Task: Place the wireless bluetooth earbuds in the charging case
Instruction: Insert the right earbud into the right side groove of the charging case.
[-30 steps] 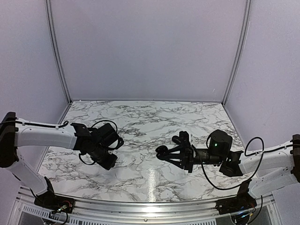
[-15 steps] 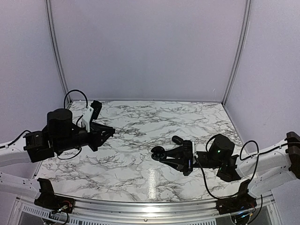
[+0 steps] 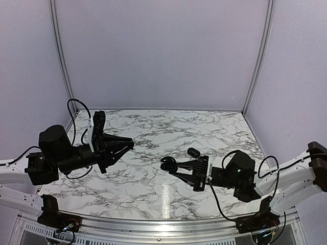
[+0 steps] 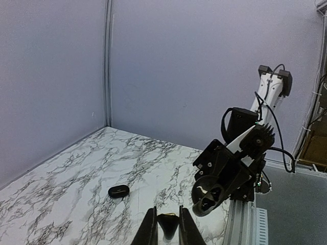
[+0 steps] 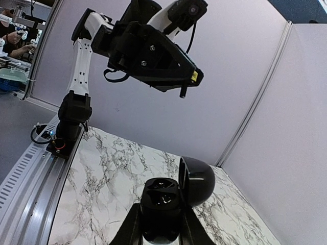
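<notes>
Alignment decides it: left gripper (image 3: 130, 144), clenched on one earbud (image 4: 167, 222), must carry it squarely over a well of the open case (image 5: 161, 201) the right gripper (image 5: 161, 229) grasps; a black oval object lies on the table (image 3: 153, 127).

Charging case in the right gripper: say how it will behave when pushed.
The charging case looks glossy and rounded, so it may slip or twist in the right gripper. Its open lid looks hinged and would probably swing if bumped.

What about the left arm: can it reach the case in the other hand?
Probably yes: the charging case, lid open, sits in the right hand, and only bare table lies between it and the left hand.
</notes>
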`<state>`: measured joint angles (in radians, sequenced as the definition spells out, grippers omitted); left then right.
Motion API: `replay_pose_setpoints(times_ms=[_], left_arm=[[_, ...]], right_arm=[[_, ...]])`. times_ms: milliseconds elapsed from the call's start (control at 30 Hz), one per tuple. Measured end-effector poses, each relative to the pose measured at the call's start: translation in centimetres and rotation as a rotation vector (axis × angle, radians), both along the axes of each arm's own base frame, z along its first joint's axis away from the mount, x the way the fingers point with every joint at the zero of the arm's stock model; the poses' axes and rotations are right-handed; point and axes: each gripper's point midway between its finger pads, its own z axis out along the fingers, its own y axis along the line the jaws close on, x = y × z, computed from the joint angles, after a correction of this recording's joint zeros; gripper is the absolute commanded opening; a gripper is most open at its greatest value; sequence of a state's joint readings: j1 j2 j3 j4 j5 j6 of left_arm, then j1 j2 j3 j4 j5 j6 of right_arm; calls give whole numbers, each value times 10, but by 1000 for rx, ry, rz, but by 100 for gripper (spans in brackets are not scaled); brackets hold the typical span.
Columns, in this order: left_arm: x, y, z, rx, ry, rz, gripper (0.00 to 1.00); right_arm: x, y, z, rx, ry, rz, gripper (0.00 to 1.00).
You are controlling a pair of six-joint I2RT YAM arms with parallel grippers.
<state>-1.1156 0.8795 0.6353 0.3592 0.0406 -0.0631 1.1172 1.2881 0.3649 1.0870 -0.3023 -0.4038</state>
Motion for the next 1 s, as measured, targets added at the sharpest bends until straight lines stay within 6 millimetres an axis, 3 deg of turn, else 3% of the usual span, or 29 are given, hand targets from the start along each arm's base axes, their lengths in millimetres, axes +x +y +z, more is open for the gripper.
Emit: replay_pose_setpoints(times_ms=[133,300,667,1000], left_arm=[[-17,-13,5,-20,-39,-80,10],[-23,-25,-1,-6,-57,-110,9],[6,-39,-20,7,-19,26,8],[20,-46,-21,-5,0,92,6]], right_arm=[[4,6,3,9,-7,-8,0],[16,15,8,37,39,-50,0],[40,22,14,93,123,-191,0],[52,21,17,110,147,-267,0]])
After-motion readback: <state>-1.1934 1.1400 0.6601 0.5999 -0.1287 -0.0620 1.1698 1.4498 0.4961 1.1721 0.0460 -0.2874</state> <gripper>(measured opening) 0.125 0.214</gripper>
